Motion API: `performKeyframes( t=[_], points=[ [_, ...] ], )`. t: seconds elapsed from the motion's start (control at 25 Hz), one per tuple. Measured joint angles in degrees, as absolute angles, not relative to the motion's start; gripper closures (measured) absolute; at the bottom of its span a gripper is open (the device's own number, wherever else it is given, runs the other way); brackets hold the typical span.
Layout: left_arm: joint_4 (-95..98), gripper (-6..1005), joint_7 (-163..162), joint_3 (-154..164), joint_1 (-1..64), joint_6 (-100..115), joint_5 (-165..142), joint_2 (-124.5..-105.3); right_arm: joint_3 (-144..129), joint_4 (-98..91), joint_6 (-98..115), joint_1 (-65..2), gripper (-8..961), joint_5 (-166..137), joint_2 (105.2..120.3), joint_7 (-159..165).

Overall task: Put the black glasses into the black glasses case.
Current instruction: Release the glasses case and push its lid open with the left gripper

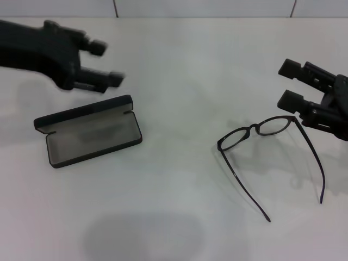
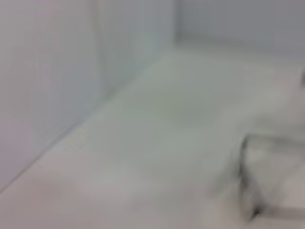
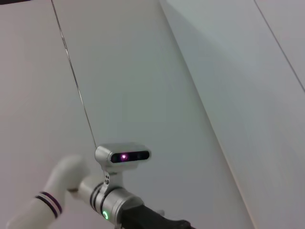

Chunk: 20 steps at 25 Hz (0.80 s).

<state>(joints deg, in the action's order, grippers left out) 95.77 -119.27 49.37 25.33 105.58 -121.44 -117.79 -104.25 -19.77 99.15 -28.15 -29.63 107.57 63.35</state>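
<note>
The black glasses case [image 1: 87,132] lies open on the white table at the left, grey lining up, lid tilted back. The black glasses [image 1: 261,130] lie at the right, unfolded, lenses toward the far side, both temple arms stretched toward the front edge. My left gripper [image 1: 106,62] hovers open just behind the case. My right gripper [image 1: 291,84] is open at the right, just beside the right lens. The left wrist view is blurred and shows only part of the glasses [image 2: 248,181]. The right wrist view shows neither object.
The white table [image 1: 174,81] runs back to a pale wall [image 1: 206,6]. The right wrist view shows the left arm's wrist camera [image 3: 123,155] on its silver and white link against the wall panels.
</note>
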Motion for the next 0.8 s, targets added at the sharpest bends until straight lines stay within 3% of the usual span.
performKeyframes(
  t=[0.12, 0.48, 0.8],
  points=[
    [103.48, 279, -123.06, 59.63, 25.58, 103.40, -140.01, -119.49, -104.17, -19.80, 98.72, -28.24, 111, -29.82, 107.82, 63.33],
    [100.58, 277, -125.32, 69.46, 25.77, 96.96, -147.99, -119.55, -104.01, -19.85, 98.66, -28.98, 111, -30.28, 107.84, 63.44],
    [90.18, 308, -124.89, 70.14, 30.48, 94.74, -152.14, -119.52, -103.89, -19.46, 98.45, -28.82, 111, -30.33, 107.84, 63.35]
  ],
)
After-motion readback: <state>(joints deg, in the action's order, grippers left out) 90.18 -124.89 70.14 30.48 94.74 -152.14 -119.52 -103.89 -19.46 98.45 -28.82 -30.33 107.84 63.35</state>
